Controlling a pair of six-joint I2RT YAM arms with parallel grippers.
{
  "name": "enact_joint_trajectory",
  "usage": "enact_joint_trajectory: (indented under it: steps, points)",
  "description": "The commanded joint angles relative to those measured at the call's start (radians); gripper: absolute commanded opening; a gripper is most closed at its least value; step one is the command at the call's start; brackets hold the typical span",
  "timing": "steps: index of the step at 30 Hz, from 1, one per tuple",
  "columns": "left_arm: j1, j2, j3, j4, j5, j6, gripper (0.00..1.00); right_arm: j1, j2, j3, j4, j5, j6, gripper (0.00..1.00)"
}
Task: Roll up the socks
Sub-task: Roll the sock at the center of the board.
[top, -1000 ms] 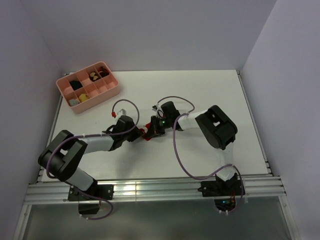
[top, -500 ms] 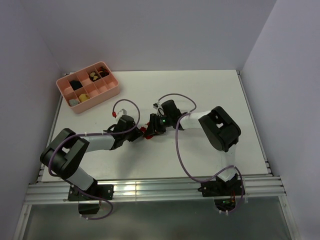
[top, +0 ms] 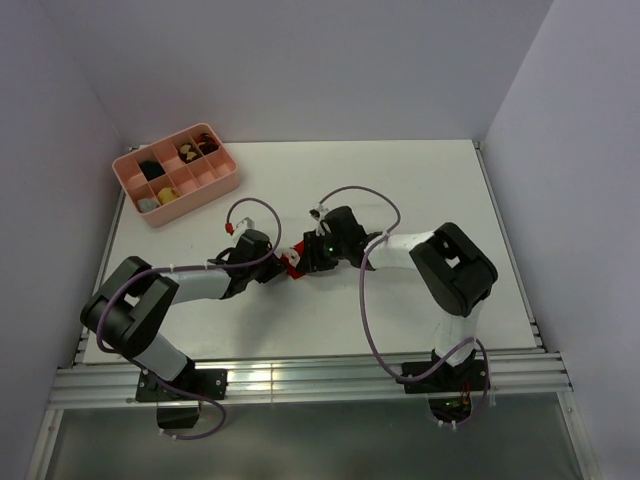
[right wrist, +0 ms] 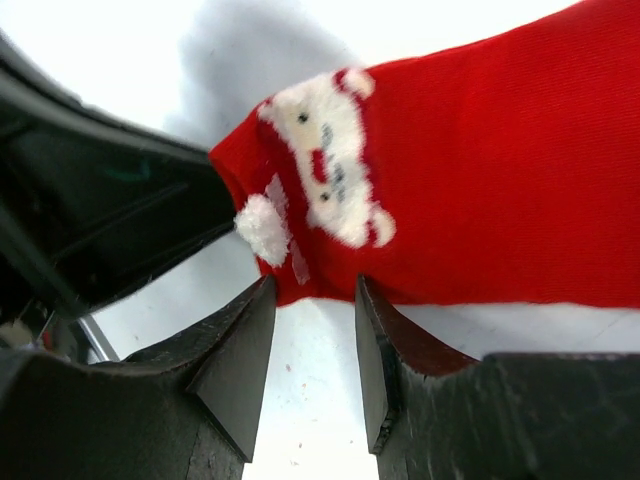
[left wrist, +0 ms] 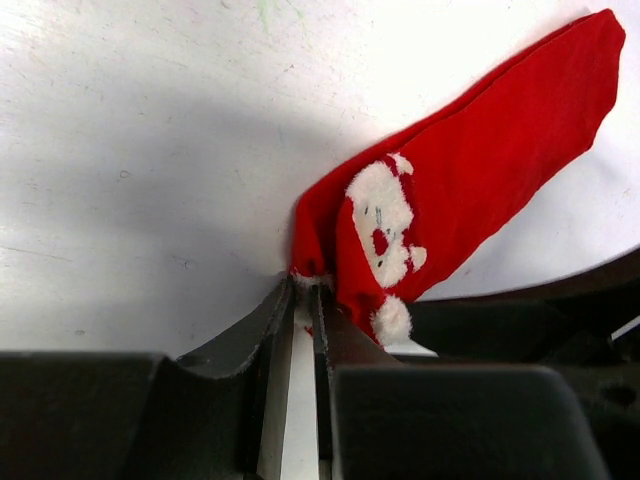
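The right arm (top: 455,270) is swung outward, the right tool (right wrist: 315,290) parted at the socks (right wrist: 500,180), clamped in the left tool (left wrist: 303,290); nothing is rolled.

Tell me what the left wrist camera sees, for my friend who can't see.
A red sock with a white Santa face lies on a white table, one end pinched in the left claw. A dark robot part fills the lower right.

arms (top: 190,288) (top: 400,248) 2 | tools (left wrist: 303,290) (right wrist: 315,300) 2 | red socks (left wrist: 480,170) 1 pair | pink tray (top: 222,187) 1
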Motion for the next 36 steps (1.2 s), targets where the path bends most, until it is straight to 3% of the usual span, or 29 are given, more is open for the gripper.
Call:
enact_joint_trajectory:
  steps: [1,10,13,17,25,36]
  points:
    - [-0.006,-0.028,0.02,-0.045,-0.028,-0.001,0.18,0.035,-0.08,-0.039,0.055,0.081,-0.063,0.45]
    - [-0.007,-0.053,0.016,-0.051,-0.022,-0.006,0.17,0.074,-0.206,-0.14,0.179,0.144,-0.177,0.46]
    - [-0.006,-0.059,0.015,-0.054,-0.026,-0.004,0.17,0.124,-0.212,-0.146,0.195,0.233,-0.25,0.5]
    - [-0.006,-0.064,0.015,-0.06,-0.032,-0.001,0.17,0.183,-0.201,-0.151,0.213,0.327,-0.33,0.56]
    - [-0.007,-0.062,0.018,-0.062,-0.035,0.001,0.17,0.271,-0.138,-0.129,0.221,0.517,-0.425,0.56]
    - [-0.007,-0.056,0.026,-0.063,-0.029,0.004,0.16,0.318,-0.053,-0.088,0.232,0.623,-0.508,0.55]
